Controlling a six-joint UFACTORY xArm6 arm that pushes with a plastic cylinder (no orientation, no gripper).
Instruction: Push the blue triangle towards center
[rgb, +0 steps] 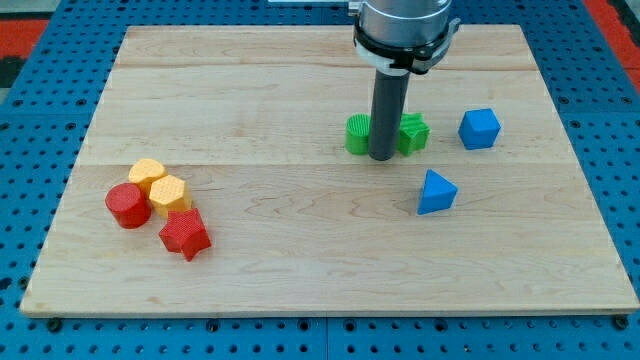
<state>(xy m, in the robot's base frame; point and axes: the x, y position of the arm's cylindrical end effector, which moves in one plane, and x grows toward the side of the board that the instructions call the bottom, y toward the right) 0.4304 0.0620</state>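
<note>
Leftmost, on the wooden board (300, 270), a cluster: red cylinder (127, 205), two yellow blocks (147, 174) (169, 194), red star (184, 234), all touching or just beside one another. Right of centre, my tip (383, 157) rests between two green blocks (357, 134) (413, 133); it is a bare rod and grasps nothing. Nearer and right of it, apart, lies the blue triangle (436, 192). Farther right sits the blue cube (479, 128)

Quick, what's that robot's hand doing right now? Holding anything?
No hand: my tip is a bare dark rod holding nothing, between two green blocks.
</note>
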